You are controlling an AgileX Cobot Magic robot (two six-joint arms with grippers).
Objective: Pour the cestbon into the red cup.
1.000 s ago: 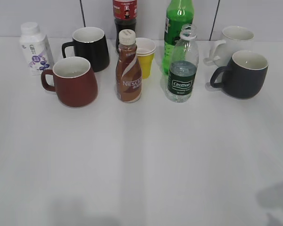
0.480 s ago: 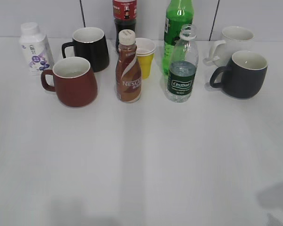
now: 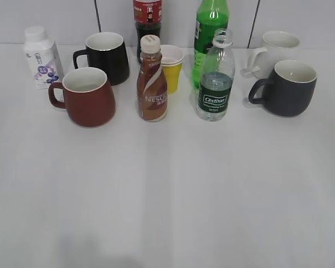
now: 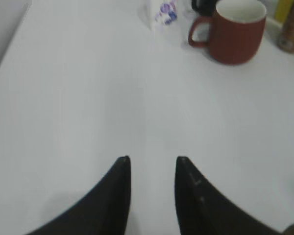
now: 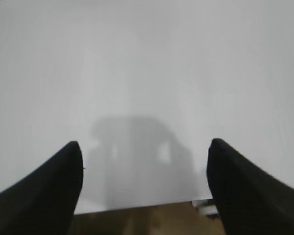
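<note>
The cestbon bottle (image 3: 216,78), clear ribbed plastic with a dark green label and no cap, stands upright right of centre at the back of the white table. The red cup (image 3: 88,96) stands to the left, handle pointing left; it also shows in the left wrist view (image 4: 233,30) at the top right. My left gripper (image 4: 152,161) is open and empty over bare table, well short of the red cup. My right gripper (image 5: 144,147) is wide open and empty over the table's near edge. Neither gripper shows in the exterior view.
A brown Nescafe bottle (image 3: 152,81) stands between cup and cestbon. Behind are a black mug (image 3: 107,57), a yellow paper cup (image 3: 171,67), a green bottle (image 3: 210,30), a dark cola bottle (image 3: 147,19) and a white milk bottle (image 3: 41,56). A dark mug (image 3: 287,88) and a white mug (image 3: 276,49) stand right.
The shadow at the lower right of the table has moved out of the exterior view. The objects have not moved.
</note>
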